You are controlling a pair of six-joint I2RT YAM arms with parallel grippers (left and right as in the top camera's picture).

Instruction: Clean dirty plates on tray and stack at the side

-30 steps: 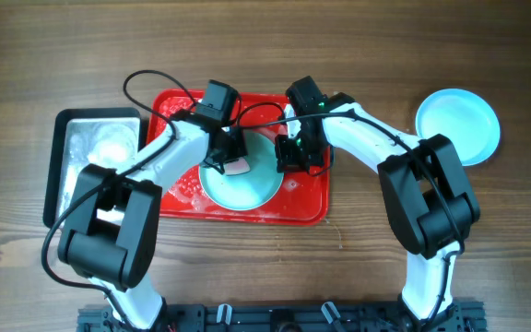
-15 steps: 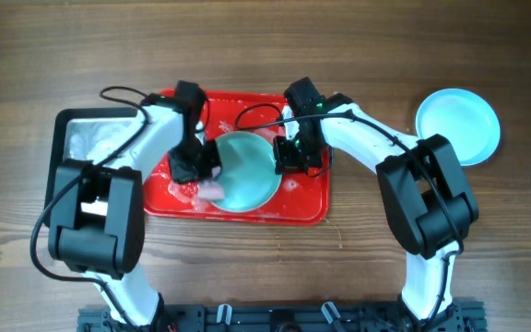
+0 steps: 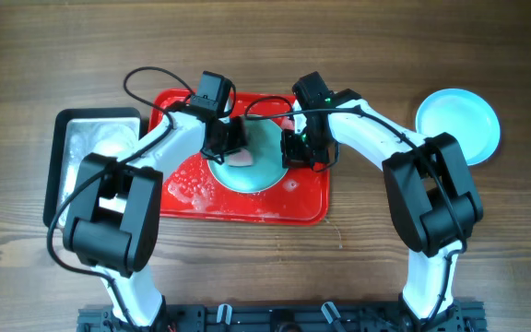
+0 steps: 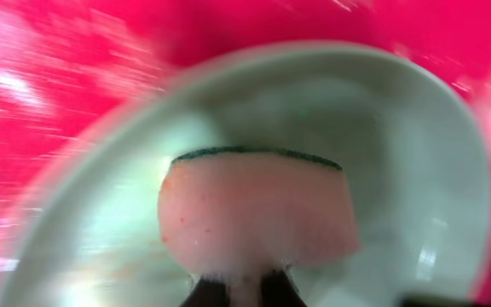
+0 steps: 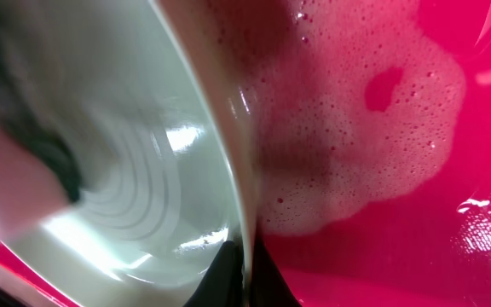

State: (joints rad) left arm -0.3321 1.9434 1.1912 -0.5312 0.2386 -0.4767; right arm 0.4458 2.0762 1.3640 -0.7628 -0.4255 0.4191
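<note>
A pale blue plate (image 3: 254, 164) sits tilted on the red tray (image 3: 192, 198), its right rim raised. My right gripper (image 3: 295, 152) is shut on that rim; the right wrist view shows the rim (image 5: 228, 162) pinched between the fingers (image 5: 244, 277) above soapy foam. My left gripper (image 3: 229, 143) is shut on a pink sponge (image 3: 241, 158) with a dark green scouring edge, pressed on the plate's inner face; it also shows in the left wrist view (image 4: 258, 213) against the plate (image 4: 399, 153). A second plate (image 3: 459, 124) lies on the table at the far right. A third plate is not visible.
A black-rimmed silver metal tray (image 3: 76, 171) holding foamy water stands left of the red tray. Foam and water lie on the red tray's floor (image 5: 382, 128). Black cables arc above the tray's far edge. The wooden table (image 3: 44, 55) surrounds everything.
My left gripper with the sponge swept from the plate's middle out to its left edge, then back up onto the plate's upper middle. The right gripper kept its hold; the plate tilted differently.
</note>
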